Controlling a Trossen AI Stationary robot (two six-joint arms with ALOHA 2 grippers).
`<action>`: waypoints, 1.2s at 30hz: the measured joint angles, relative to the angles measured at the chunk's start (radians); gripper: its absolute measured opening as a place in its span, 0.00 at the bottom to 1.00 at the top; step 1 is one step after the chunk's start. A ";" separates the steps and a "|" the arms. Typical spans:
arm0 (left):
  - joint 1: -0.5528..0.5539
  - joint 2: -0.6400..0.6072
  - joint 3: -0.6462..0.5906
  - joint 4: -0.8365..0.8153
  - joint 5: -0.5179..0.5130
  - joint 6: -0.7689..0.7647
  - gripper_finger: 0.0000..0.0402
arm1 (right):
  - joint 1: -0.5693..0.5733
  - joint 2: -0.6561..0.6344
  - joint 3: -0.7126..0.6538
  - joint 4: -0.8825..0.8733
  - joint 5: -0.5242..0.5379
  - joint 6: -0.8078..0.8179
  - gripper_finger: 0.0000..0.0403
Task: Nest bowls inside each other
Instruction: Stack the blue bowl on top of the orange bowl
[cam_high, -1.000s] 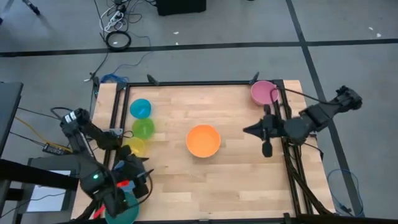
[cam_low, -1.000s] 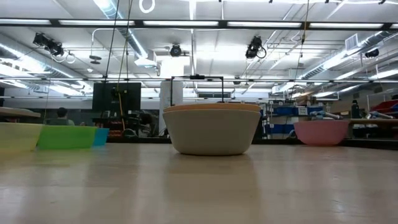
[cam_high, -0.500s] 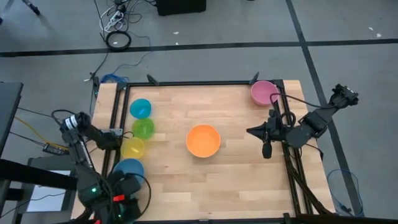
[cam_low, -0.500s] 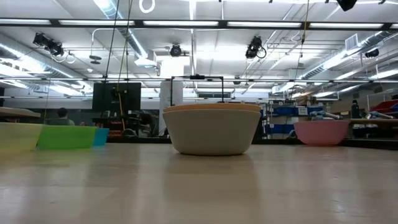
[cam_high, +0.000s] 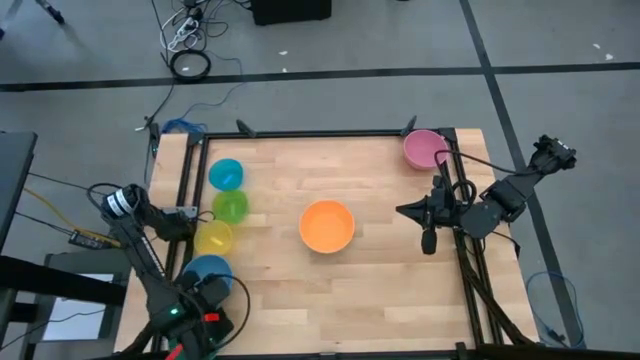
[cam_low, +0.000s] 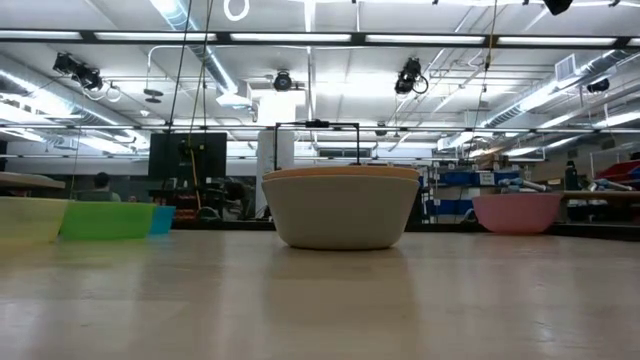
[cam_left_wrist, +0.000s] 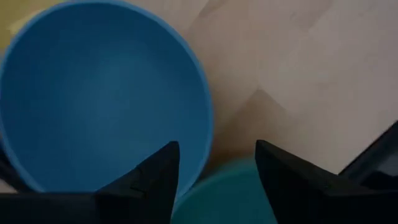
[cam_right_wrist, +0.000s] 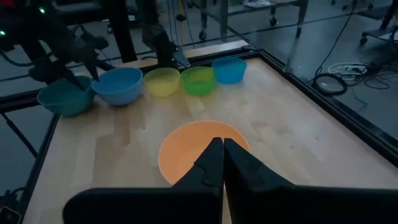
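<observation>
Along the table's left side stand five bowls in a row: cyan (cam_high: 226, 173), lime green (cam_high: 230, 206), yellow (cam_high: 213, 237), blue (cam_high: 208, 270) and, nearest, dark green (cam_right_wrist: 65, 99). My left gripper (cam_high: 195, 320) points down, open, over the dark green bowl (cam_left_wrist: 230, 186) where it adjoins the blue bowl (cam_left_wrist: 99, 93); it hides that bowl in the high view. An orange bowl (cam_high: 326, 226) sits mid-table; in the low view a pale grey wall (cam_low: 340, 215) shows under its orange rim. A pink bowl (cam_high: 424, 148) stands at the far right corner. My right gripper (cam_high: 428, 238) hangs shut at the right edge.
A black frame (cam_high: 300, 133) runs round the wooden table top. Bare wood lies between the orange bowl and the near edge (cam_high: 330, 310). Cables lie on the floor beyond the far edge (cam_high: 190, 65).
My left gripper has come down and gone toward the table's near edge, turning at the wrist, and now stands over the dark green bowl; the blue bowl, earlier under the arm, shows again. Its fingers stay open. My right arm has drawn back slightly, its gripper still shut.
</observation>
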 joint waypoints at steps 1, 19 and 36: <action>0.005 0.000 -0.008 0.006 -0.005 0.001 0.54 | 0.000 0.000 0.000 0.000 0.000 0.000 0.00; 0.057 0.000 -0.214 0.242 0.041 0.047 0.46 | 0.000 0.000 0.000 0.000 0.005 -0.020 0.00; 0.270 0.000 -0.099 0.151 0.033 0.501 0.01 | 0.000 -0.016 0.001 0.001 0.022 -0.060 0.00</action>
